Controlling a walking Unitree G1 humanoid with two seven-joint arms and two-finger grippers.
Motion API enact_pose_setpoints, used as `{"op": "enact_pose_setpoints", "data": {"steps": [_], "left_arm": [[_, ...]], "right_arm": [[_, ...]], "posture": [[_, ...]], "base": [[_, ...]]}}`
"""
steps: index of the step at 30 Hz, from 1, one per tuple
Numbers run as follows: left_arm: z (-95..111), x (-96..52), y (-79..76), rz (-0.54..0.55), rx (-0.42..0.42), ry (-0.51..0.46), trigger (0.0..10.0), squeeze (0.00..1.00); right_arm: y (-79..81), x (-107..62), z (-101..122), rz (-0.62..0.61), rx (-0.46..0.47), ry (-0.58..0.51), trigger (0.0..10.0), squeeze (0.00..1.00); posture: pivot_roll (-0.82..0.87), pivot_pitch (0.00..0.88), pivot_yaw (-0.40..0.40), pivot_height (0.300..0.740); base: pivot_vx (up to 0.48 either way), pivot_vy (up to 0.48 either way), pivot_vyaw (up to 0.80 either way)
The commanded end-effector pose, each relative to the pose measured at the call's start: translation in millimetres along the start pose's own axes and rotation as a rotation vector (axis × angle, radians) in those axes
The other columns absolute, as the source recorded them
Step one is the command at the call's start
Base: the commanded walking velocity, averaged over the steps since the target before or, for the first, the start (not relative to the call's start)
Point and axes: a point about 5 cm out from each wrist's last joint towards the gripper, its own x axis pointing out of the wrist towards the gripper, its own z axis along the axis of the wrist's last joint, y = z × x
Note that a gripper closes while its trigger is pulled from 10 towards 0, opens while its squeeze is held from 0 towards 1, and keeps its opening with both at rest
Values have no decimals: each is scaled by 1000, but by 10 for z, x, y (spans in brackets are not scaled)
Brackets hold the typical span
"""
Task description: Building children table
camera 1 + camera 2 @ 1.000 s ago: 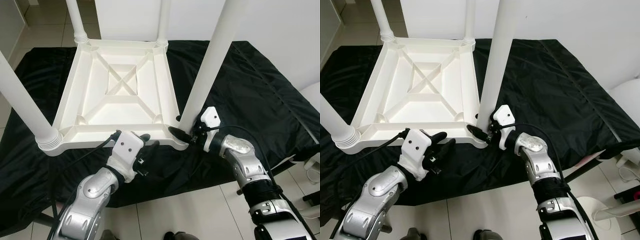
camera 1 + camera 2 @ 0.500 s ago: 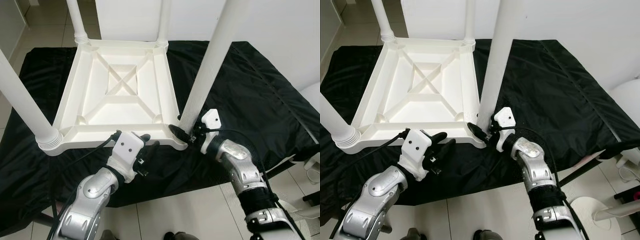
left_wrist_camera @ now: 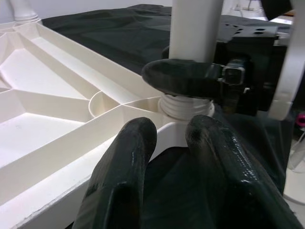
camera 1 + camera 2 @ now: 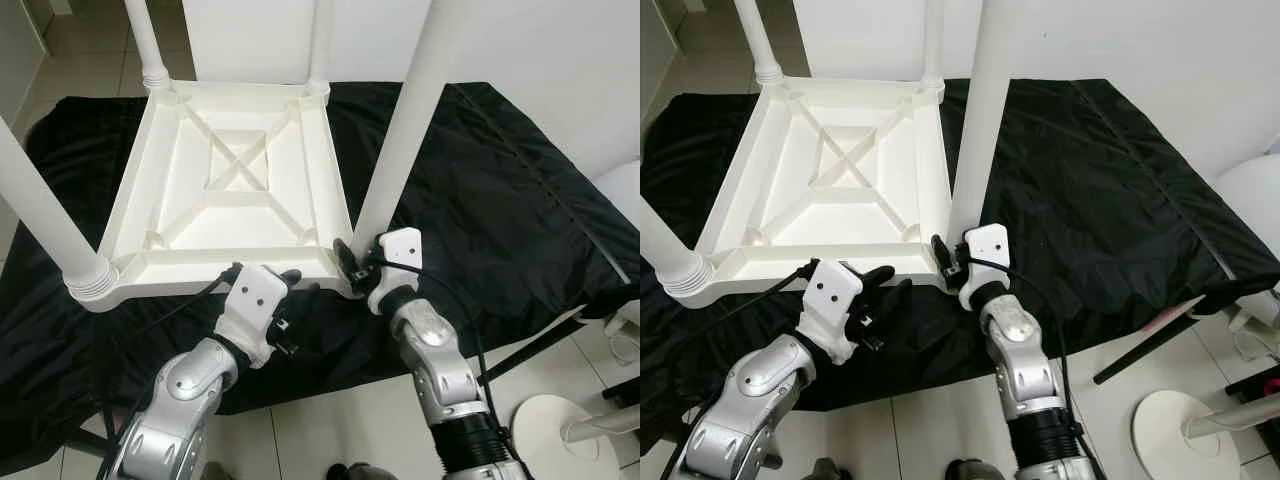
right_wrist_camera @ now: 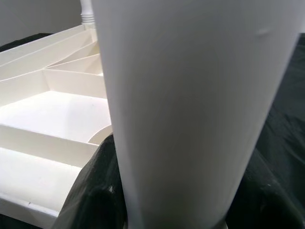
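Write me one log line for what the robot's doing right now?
table top upside down on black cloth | right gripper shut on leg at near corner | left gripper by near edge, holding nothing

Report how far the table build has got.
Done, by the look of it: the white plastic tabletop lies upside down on the black cloth with a white tubular leg standing at each corner. In hand: the right gripper is clamped around the base of the near right leg, apparently seating it; the left gripper rests by the tabletop's near edge. Left: finishing that leg, then turning the table upright.
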Motion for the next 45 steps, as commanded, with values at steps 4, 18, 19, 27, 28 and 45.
{"op": "enact_pose_setpoints", "data": {"steps": [4, 18, 19, 27, 28, 45], "left_arm": [[-13, 5, -23, 8, -16, 11, 10000, 0], [18, 28, 40, 21, -7, 4, 10000, 0], [18, 28, 40, 21, -7, 4, 10000, 0], [25, 49, 59, 19, -7, -1, 10000, 0], [28, 56, 60, 19, -6, -3, 10000, 0], [42, 69, 54, 43, -2, -6, 10000, 0]], "right_arm": [[65, -13, -43, -7, 22, 42, 10000, 1000], [-198, -215, -50, 378, -69, 27, 10000, 0], [-198, -215, -50, 378, -69, 27, 10000, 0], [-360, -22, -8, 500, -141, 30, 10000, 0], [-367, 8, -3, 515, -143, 31, 10000, 0], [-383, 101, -120, 664, -170, 95, 0, 0]], "posture": [[-16, 132, -36, 740], [-17, 136, -30, 740], [-17, 136, -30, 740], [-17, 128, -26, 740], [-16, 127, -27, 740], [-1, 123, -41, 740]], "base": [[0, 0, 0], [0, 0, 0], [0, 0, 0], [0, 0, 0], [0, 0, 0], [0, 0, 0]]}}
